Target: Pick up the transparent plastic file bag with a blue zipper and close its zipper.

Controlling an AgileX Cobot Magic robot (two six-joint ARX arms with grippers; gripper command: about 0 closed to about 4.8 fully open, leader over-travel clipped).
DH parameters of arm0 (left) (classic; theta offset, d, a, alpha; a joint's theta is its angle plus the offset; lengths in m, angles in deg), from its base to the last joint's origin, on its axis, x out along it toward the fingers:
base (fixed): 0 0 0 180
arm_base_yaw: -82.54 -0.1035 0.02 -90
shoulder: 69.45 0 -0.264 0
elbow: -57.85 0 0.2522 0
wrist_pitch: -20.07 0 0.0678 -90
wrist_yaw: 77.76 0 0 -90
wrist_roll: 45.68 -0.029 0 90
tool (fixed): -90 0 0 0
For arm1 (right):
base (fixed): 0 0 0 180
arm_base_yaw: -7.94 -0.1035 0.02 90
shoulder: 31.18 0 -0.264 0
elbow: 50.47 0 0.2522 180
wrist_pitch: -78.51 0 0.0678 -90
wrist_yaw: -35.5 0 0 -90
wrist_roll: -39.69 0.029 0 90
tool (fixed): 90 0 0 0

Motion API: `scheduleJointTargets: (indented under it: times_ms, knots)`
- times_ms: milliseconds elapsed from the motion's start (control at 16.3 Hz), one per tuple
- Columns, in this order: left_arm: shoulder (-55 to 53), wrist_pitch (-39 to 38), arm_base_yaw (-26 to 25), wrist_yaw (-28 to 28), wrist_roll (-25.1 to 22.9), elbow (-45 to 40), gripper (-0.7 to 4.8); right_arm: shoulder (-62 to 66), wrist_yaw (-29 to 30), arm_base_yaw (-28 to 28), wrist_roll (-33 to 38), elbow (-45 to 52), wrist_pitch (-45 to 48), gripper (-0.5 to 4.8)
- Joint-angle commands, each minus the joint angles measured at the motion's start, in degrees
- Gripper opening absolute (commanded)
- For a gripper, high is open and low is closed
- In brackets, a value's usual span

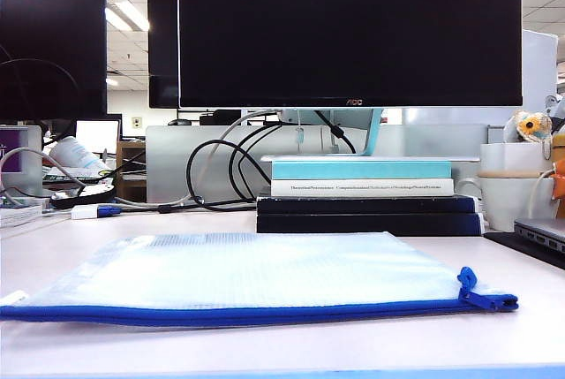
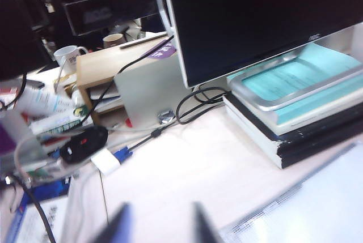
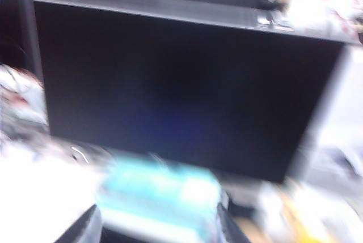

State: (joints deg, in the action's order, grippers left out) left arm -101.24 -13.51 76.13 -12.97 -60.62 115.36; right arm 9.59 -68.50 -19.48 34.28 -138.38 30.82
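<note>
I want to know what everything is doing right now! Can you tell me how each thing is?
Translucent whitish mesh plastic file bag: lying flat on the desk, not held.
Blue zipper strip: runs along the near edge, pull at the right end.
Big black monitor: screen dark.
Left gripper: jaws apart, empty.
Right gripper: blurred, empty.

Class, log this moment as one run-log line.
file bag: flat on table, untouched | zipper: near edge | left gripper: aloft, empty | right gripper: aloft, empty
</note>
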Motion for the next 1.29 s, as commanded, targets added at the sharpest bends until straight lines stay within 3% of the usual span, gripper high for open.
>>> scheduleJointTargets:
  times_ms: [61, 184, 368, 491, 614, 798, 1044, 1167, 1289]
  knots:
    - [4.15, 8.57, 1.11, 2.38, 6.34, -6.43, 1.15, -11.21, -9.53, 2.32, -0.17, 12.09, 4.87, 1.17]
    - [9.14, 10.6, 1.11, 3.56, 6.67, -10.45, 0.86, -25.97, -9.44, 2.75, -0.24, 25.27, 12.57, -0.04]
    - [15.67, 12.41, 1.03, 4.48, 6.71, -14.86, 0.52, -39.52, -11.32, 2.75, 0.42, 39.12, 14.91, -0.02]
    - [21.24, 16.68, 0.96, 5.07, 9.68, -19.54, 0.5, -40.22, -7.04, 2.67, 7.91, 44.54, 16.13, -0.02]
    - [26.93, 17.33, 0.83, 7.23, 13.4, -23.93, 0.47, -40.19, 0.33, 2.67, 8.68, 49.62, 25.64, -0.02]
    - [31.69, 17.66, 0.63, 8.9, 16.76, -29.59, 0.39, -40.61, 0.48, 2.8, 8.59, 55.91, 34.14, -0.02]
    - [31.76, 17.88, 0.66, 7.85, 18.58, -33.53, 0.21, -40.63, 0.35, 3.15, 7.32, 68.37, 37.9, -0.02]
    - [31.76, 19.34, 0.66, 7.82, 18.58, -34.97, 0.21, -40.65, 0.11, 4.76, 7.91, 73.79, 44.94, -0.02]
    - [31.76, 19.54, 0.66, 7.8, 18.43, -35.41, 0.21, -40.65, -0.37, 9.09, 8.17, 73.64, 45.03, -0.02]
